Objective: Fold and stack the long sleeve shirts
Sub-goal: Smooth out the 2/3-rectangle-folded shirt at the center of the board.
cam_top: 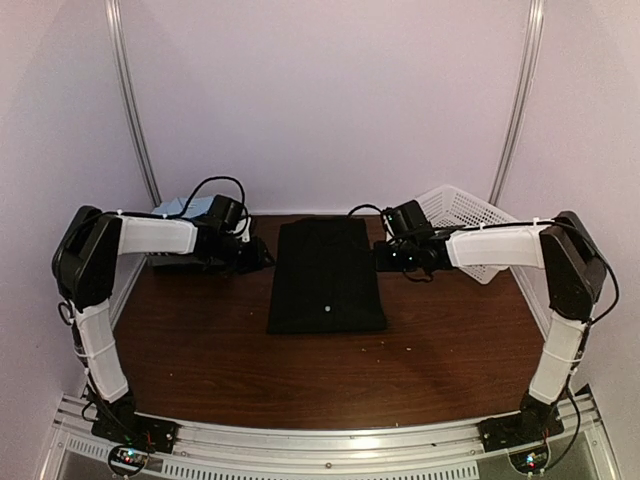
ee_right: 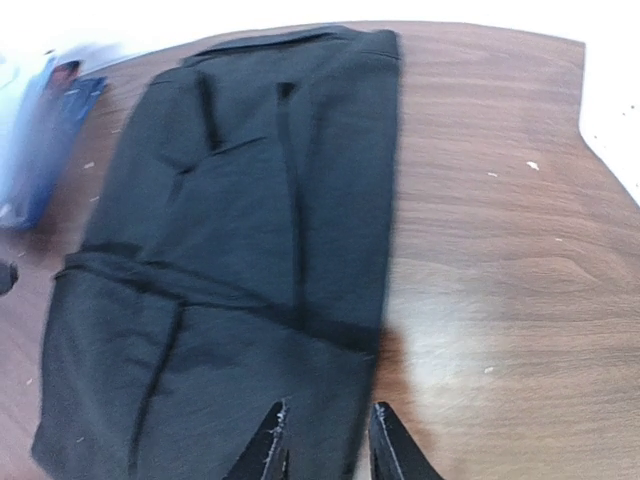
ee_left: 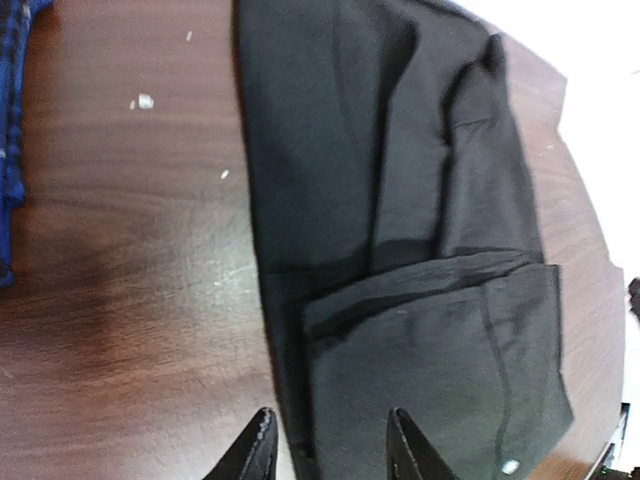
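Note:
A plain black long sleeve shirt lies folded into a long rectangle in the middle of the table, with its sleeves folded in. My left gripper is at its far left edge. In the left wrist view the gripper is open, with the edge of the shirt between its fingers. My right gripper is at the far right edge. In the right wrist view it is open over the shirt's right edge. A light blue shirt lies behind the left arm on dark-and-blue folded ones.
A white mesh basket stands at the back right corner, just behind the right arm; its edge shows in the right wrist view. The blue stack shows at the left of that view. Bare brown table lies in front of the shirt.

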